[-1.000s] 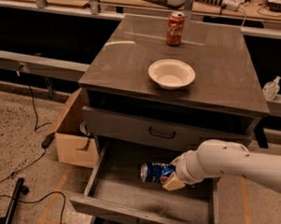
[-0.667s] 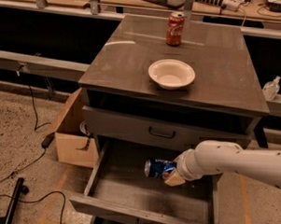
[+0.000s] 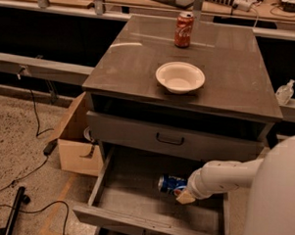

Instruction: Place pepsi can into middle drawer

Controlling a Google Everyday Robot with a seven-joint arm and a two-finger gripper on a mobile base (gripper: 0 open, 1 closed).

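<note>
The pepsi can [image 3: 171,183] is blue and lies on its side over the floor of the open middle drawer [image 3: 129,194], right of its centre. My gripper [image 3: 185,191] reaches in from the right on a white arm and is shut on the can's right end. Only a beige fingertip [image 3: 185,197] shows below the can. I cannot tell whether the can rests on the drawer floor or hangs just above it.
The upper drawer [image 3: 171,138] is closed above. On the cabinet top stand a red cola can [image 3: 183,29] and a white bowl [image 3: 180,77]. An open cardboard box [image 3: 77,148] sits left of the cabinet. Cables [image 3: 32,168] run over the floor at left.
The gripper and can have shifted slightly to the right and lower within the drawer. The white arm now fills more of the right edge.
</note>
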